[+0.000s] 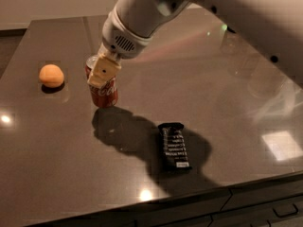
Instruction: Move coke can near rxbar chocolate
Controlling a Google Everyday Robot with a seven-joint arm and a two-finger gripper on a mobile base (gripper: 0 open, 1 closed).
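Observation:
The red coke can [105,93] with white lettering is upright, just above or on the dark table left of centre. My gripper [101,71] is shut on the coke can from above; one cream finger [104,72] covers its front and the silver top shows behind it. The white arm reaches in from the upper right. The rxbar chocolate [173,146], a flat black bar with white lettering, lies lengthwise toward the table's front, to the right of and nearer than the can, partly in the arm's shadow.
A round orange fruit [51,75] sits at the left of the dark glossy table [227,103]. The table's front edge runs along the bottom, with drawer fronts [265,207] below at the right.

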